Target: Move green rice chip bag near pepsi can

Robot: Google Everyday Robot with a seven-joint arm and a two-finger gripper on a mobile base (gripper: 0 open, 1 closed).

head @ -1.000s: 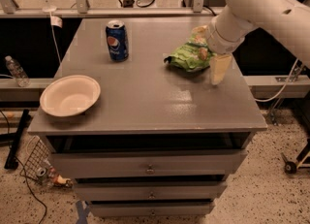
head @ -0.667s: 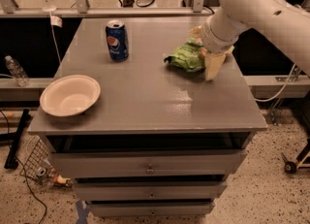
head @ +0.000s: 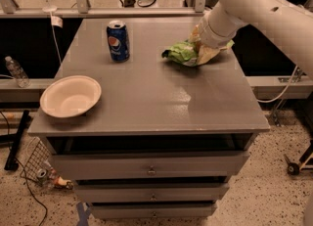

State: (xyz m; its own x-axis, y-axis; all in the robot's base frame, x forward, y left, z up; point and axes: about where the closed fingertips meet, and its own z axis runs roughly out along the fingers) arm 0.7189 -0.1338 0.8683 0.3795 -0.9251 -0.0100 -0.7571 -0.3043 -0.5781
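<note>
The green rice chip bag (head: 180, 53) lies crinkled on the grey table (head: 161, 105), at the back right. The pepsi can (head: 118, 40) stands upright at the back of the table, left of the middle, about a can's height left of the bag. My gripper (head: 207, 52), on the white arm that comes in from the upper right, is down on the middle of the bag and covers that part of it.
A pale empty bowl (head: 71, 96) sits at the table's front left corner. Drawers are below the tabletop. A clear plastic bottle (head: 15, 71) stands on a ledge off the table's left side. Rails and cables run behind the table.
The gripper has moved left and back, from beside the bag's right front edge to down onto the bag's middle. The bag has shifted slightly left and back; the can and bowl have stayed in place.
</note>
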